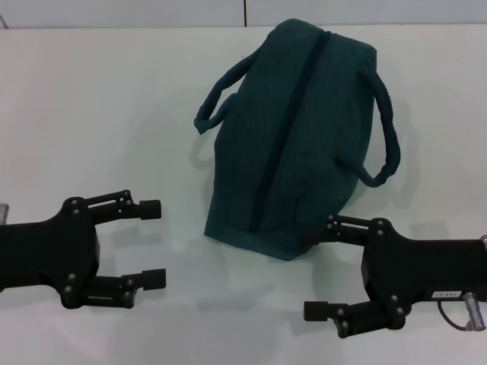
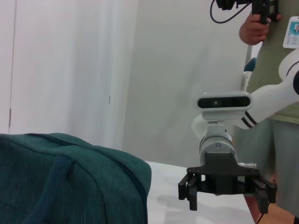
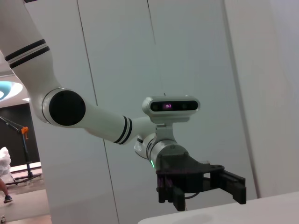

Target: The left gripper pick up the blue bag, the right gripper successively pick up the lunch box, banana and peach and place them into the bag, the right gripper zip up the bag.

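Note:
The blue bag (image 1: 297,137) lies on the white table (image 1: 91,114) with its black zipper (image 1: 285,129) running along the top, and it looks zipped shut. Its two loop handles hang out to either side. My left gripper (image 1: 156,243) hovers open at the front left, apart from the bag. My right gripper (image 1: 318,268) is open at the front right, one finger close to the bag's near corner. The left wrist view shows the bag (image 2: 70,182) and the right gripper (image 2: 226,191). The right wrist view shows the left gripper (image 3: 201,191). The lunch box, banana and peach are out of view.
A person (image 2: 275,70) stands beyond the table's right side, behind my right arm, holding a device. White wall panels (image 3: 187,56) surround the table.

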{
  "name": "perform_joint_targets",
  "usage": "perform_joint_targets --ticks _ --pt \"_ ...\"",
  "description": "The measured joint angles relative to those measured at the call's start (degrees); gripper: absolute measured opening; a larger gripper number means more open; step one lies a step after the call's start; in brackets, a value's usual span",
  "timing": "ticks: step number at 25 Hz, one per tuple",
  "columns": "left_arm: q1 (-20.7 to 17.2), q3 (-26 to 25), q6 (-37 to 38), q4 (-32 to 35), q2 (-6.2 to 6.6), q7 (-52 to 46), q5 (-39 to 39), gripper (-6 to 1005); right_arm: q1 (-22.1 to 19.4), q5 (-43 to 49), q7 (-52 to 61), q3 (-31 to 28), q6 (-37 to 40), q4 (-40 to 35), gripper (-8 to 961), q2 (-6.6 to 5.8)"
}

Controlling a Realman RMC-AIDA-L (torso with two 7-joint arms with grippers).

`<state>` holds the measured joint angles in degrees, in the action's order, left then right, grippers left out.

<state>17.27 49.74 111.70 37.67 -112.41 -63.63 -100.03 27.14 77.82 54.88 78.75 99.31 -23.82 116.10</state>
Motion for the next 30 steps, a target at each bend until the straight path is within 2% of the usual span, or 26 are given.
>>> perform_joint_targets --ticks 30 --pt "0.0 -0.1 -0.2 0.0 -0.09 0.3 0.4 863 -0.3 0.0 0.1 0.0 -0.1 0.0 877 0.0"
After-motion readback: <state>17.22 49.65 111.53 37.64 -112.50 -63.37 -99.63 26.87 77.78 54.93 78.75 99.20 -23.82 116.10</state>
